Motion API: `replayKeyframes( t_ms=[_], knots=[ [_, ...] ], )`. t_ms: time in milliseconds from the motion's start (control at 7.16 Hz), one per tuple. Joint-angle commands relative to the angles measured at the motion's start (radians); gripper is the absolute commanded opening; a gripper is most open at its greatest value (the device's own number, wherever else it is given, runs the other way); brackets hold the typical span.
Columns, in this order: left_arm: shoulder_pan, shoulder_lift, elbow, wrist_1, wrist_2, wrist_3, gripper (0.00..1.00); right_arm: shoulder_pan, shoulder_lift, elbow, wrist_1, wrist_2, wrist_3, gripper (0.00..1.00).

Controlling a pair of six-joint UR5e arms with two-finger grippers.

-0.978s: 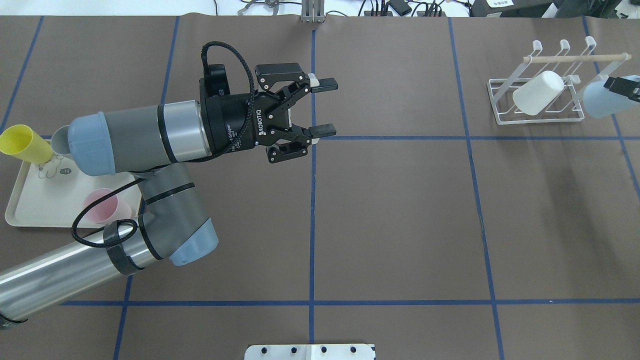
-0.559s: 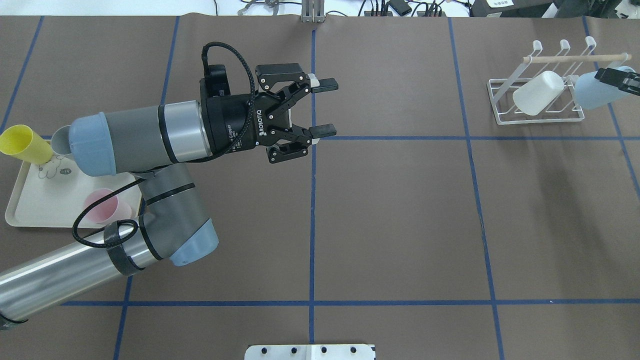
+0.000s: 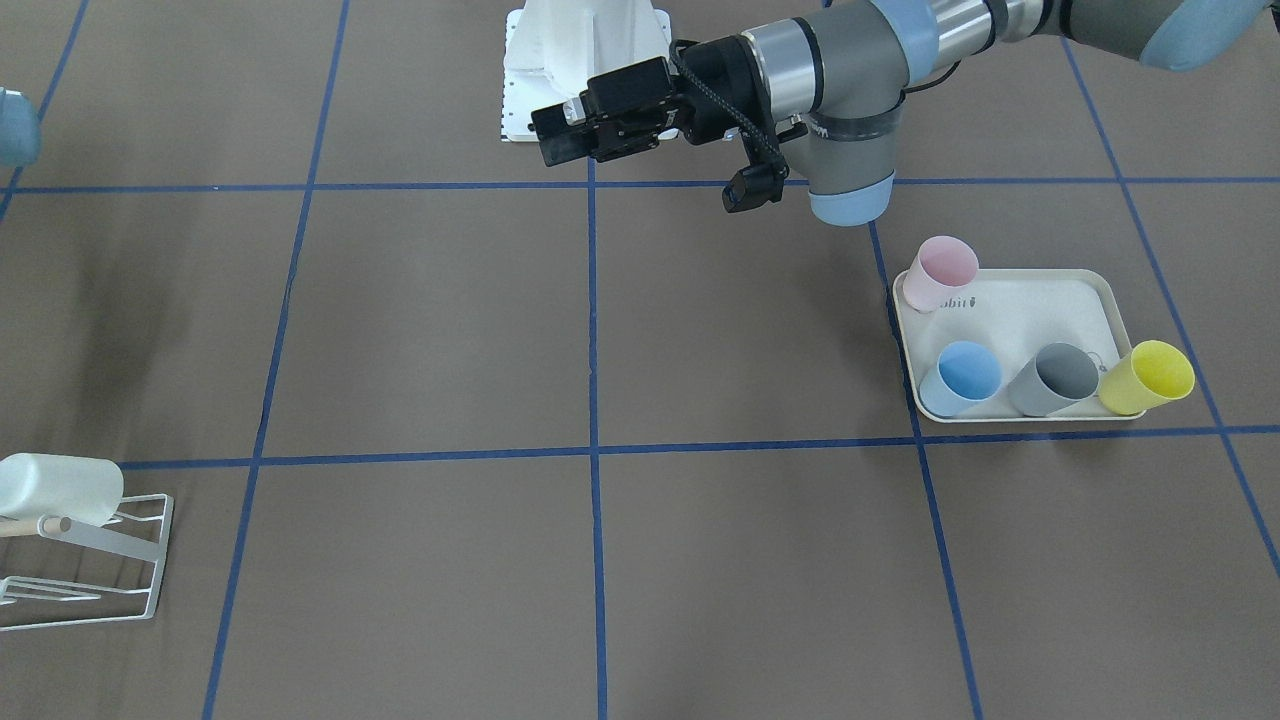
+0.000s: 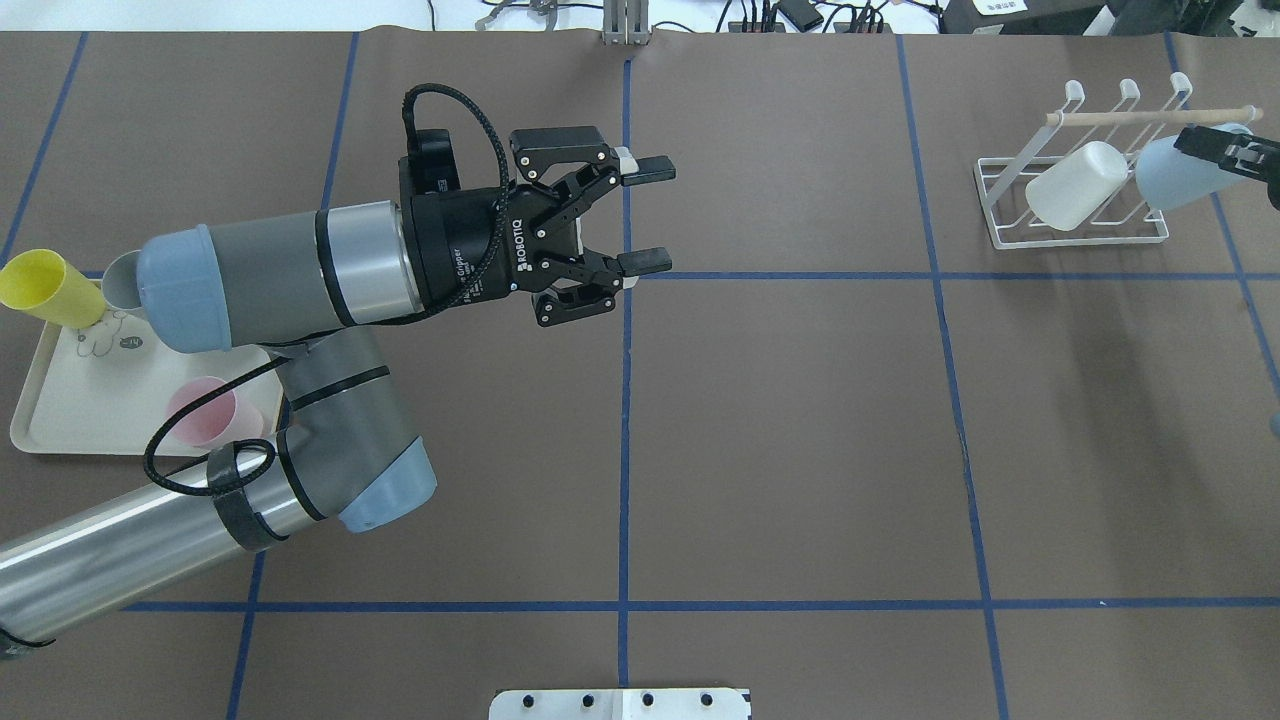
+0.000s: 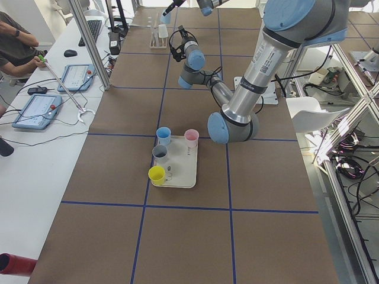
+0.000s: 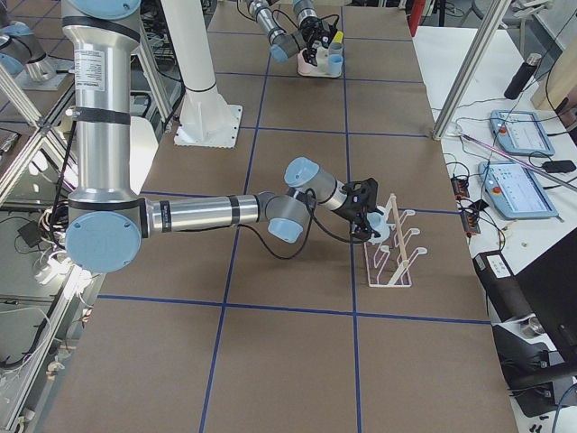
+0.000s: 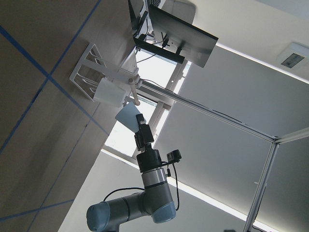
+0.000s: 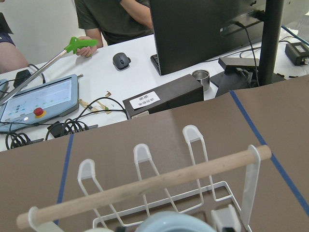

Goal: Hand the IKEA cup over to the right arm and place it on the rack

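The IKEA cup (image 4: 1172, 175) is pale blue and lies tilted in the air at the right end of the white wire rack (image 4: 1080, 238), just under its wooden dowel (image 4: 1150, 117). My right gripper (image 4: 1215, 150) is shut on the cup's rim end. A white cup (image 4: 1075, 185) sits on the rack's prongs beside it. In the left wrist view the IKEA cup (image 7: 127, 117) hangs from the right gripper (image 7: 140, 129) next to the rack (image 7: 89, 65). The right wrist view shows the dowel (image 8: 145, 183) close ahead and the cup's rim (image 8: 176, 222) at the bottom. My left gripper (image 4: 655, 216) is open and holds nothing near the table's centre line.
A cream tray (image 4: 90, 400) at the left holds a yellow cup (image 4: 45, 288), a grey cup (image 4: 118, 280) and a pink cup (image 4: 205, 410); a blue cup (image 3: 962, 375) shows from the front. People sit at a desk (image 8: 111, 87) beyond the rack.
My right gripper has carried the pale blue cup left and farther back, closer to the white cup and under the dowel. The left arm has not moved.
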Motion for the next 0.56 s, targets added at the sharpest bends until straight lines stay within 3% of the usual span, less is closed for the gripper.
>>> replayKeyframes(
  t_ms=[0, 419],
  knots=[
    [0.0, 0.0, 0.001, 0.001, 0.0, 0.0, 0.79, 0.0, 0.014, -0.012, -0.003, 0.0, 0.0, 0.0],
    [0.0, 0.002, 0.007, 0.001, 0.0, 0.0, 0.79, 0.0, 0.027, -0.048, -0.001, 0.002, -0.006, 0.0]
  ],
)
